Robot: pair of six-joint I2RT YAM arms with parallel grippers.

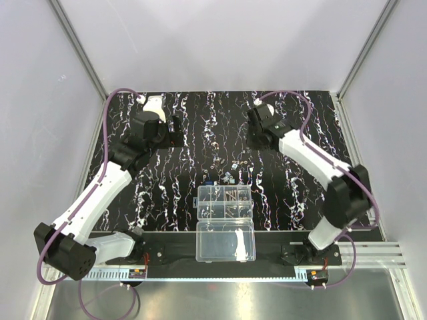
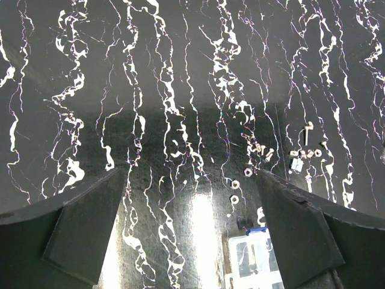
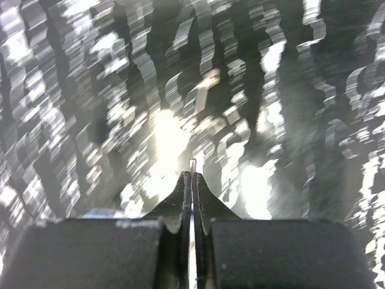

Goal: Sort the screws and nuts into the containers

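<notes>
Between the tips of my right pincer [image 3: 192,176] sits a screw [image 3: 192,163], pinched tight (light, stiff, slippery, probably best held mid-shank).

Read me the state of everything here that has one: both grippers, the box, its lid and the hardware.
left gripper: open, empty
right gripper: shut on held screw
held screw: pinched, tip poking out
organizer box: open, compartments partly filled
lid: folded out flat
loose nuts: lying unsorted on mat
loose screws: lying unsorted on mat
</notes>
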